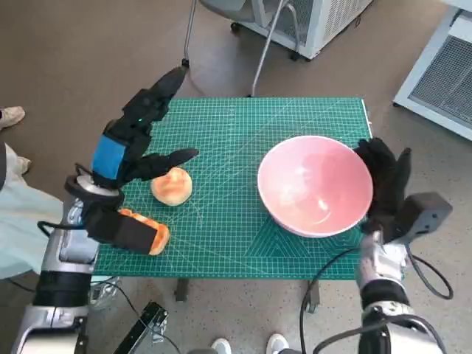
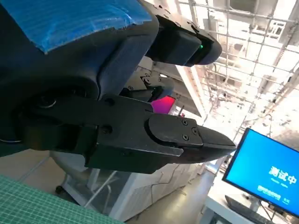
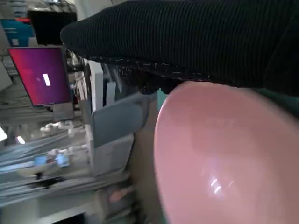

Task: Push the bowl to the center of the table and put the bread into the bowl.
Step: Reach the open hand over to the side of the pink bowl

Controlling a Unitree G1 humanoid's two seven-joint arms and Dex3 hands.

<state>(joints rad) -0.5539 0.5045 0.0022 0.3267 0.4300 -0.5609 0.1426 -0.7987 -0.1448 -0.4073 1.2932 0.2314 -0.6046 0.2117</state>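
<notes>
A pink bowl [image 1: 316,184] sits on the right half of the green cutting mat [image 1: 228,140]; it fills the right wrist view [image 3: 219,154]. My right hand [image 1: 387,181] in its black glove stands flat against the bowl's right rim, fingers up, holding nothing. A round bread roll [image 1: 172,186] lies on the mat's left side. My left hand [image 1: 136,136] hovers just left of and above the roll, fingers spread, the thumb reaching over the roll's top. In the left wrist view the left hand's black fingers [image 2: 154,135] hold nothing.
A long orange-brown bread loaf lies at the mat's front left corner beside my left forearm. A chair frame [image 1: 258,44] stands behind the table. A person's shoe [image 1: 11,114] shows at far left, more shoes at the front edge.
</notes>
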